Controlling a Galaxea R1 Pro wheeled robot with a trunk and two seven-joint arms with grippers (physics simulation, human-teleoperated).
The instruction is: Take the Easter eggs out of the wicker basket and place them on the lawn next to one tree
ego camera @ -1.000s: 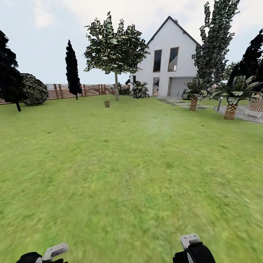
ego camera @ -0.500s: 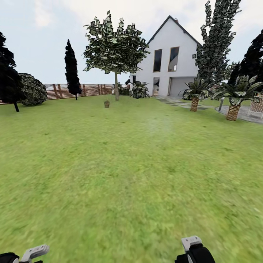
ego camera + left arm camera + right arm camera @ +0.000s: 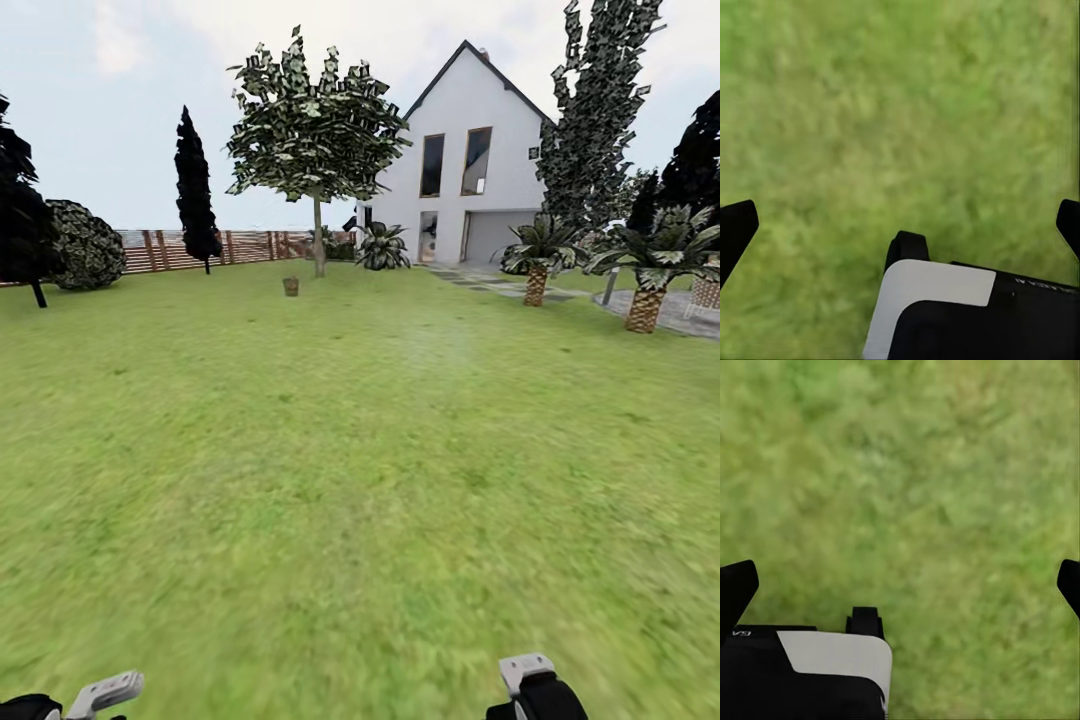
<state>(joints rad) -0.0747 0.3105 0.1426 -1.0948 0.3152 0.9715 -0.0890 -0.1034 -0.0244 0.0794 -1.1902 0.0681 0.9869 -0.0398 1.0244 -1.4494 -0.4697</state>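
Observation:
Far off on the lawn stands the small brown wicker basket, just left of and in front of the tree with the thin trunk and round leafy crown. The Easter eggs cannot be made out at this distance. Both arms sit low at the near edge of the head view, the left arm and the right arm. The left gripper is open over bare grass, its dark fingertips spread wide. Likewise open and holding nothing, the right gripper hangs over grass.
A white gabled house stands at the back, with a brown slatted fence to its left. Dark cypresses and a round bush line the left side. Short palms and a grey stone path lie right.
The whole view has crept forward and the palms have slid rightward, so the camera moved. My left arm has dropped toward the lower left corner of the head view.

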